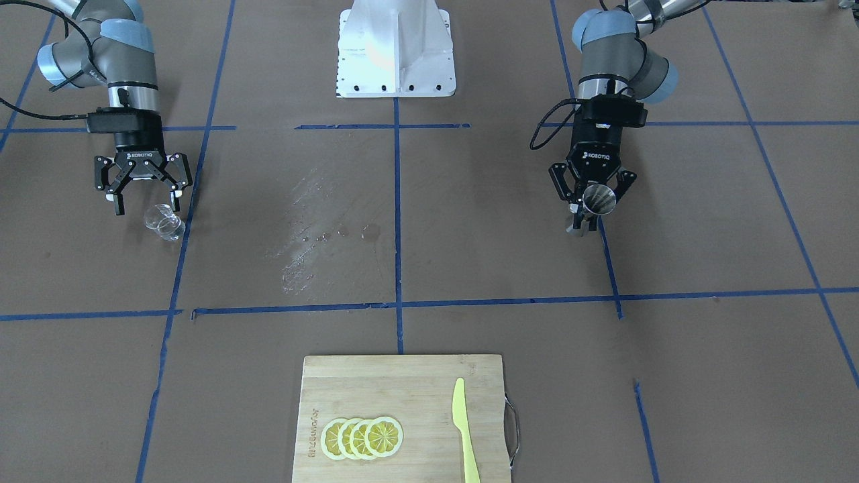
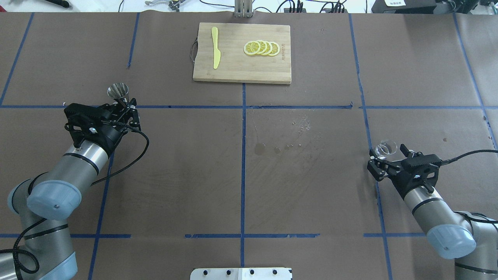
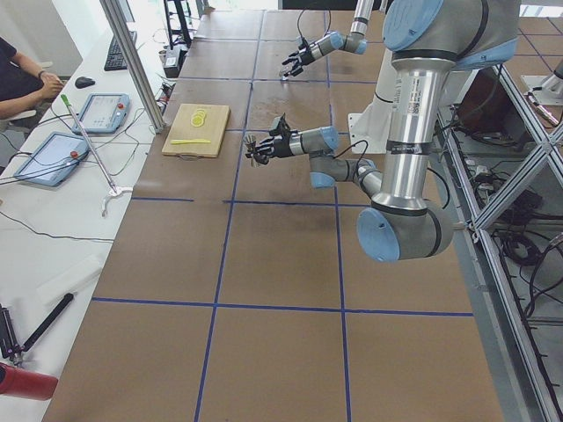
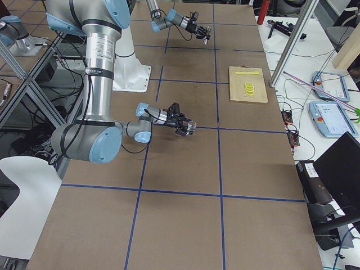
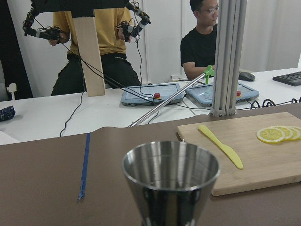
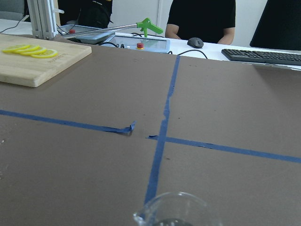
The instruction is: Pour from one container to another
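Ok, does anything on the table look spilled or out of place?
Yes: a streaky wet-looking smear with droplets marks the table cover near its centre, well apart from the glass cup and the jigger. It looks like spilled liquid. Nothing else stands out.

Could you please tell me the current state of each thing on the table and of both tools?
left tool: shut on the jigger.
jigger: upright, gripped at its waist.
right tool: open.
glass cup: upright at the right tool's tips, not clamped.
lemon slices: cut, overlapping on the cutting board.
knife: flat on the cutting board.
table: wet streaks near its middle.
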`<state>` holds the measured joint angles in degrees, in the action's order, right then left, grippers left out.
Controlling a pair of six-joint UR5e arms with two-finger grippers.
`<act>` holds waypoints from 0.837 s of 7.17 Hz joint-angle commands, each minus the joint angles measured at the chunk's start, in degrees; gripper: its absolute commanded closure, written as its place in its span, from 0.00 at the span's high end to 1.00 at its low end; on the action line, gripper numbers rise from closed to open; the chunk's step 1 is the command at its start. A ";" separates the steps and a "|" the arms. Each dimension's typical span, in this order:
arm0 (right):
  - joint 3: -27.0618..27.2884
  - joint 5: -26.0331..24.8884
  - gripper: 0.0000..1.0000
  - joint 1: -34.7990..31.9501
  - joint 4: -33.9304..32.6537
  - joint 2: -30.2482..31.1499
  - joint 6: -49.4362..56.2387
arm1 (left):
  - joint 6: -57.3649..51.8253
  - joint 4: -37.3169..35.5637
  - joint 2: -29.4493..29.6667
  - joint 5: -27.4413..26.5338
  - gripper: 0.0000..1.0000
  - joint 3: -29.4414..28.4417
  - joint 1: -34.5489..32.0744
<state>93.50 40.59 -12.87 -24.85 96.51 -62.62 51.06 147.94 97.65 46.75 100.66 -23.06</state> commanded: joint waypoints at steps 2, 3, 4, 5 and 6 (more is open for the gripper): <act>-1.13 0.10 1.00 -0.49 0.68 -1.68 0.75 | 0.00 0.07 0.09 0.79 0.00 -0.47 -0.40; -1.22 0.10 1.00 -0.49 0.68 -1.59 0.66 | 0.00 0.16 0.09 0.80 0.00 -0.47 -0.40; -1.22 0.10 1.00 -0.49 0.68 -1.33 0.66 | 0.00 0.07 0.09 0.80 0.00 -0.47 -0.40; -1.22 0.10 1.00 -0.58 1.02 -1.24 0.57 | 0.00 0.07 0.09 0.80 0.00 -0.47 -0.40; -1.56 0.01 1.00 -0.67 1.46 -1.24 0.66 | 0.00 0.16 0.18 0.80 0.00 -0.47 -0.40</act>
<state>92.19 40.68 -13.44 -23.83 95.21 -62.00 51.06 148.03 97.76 47.54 100.20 -23.46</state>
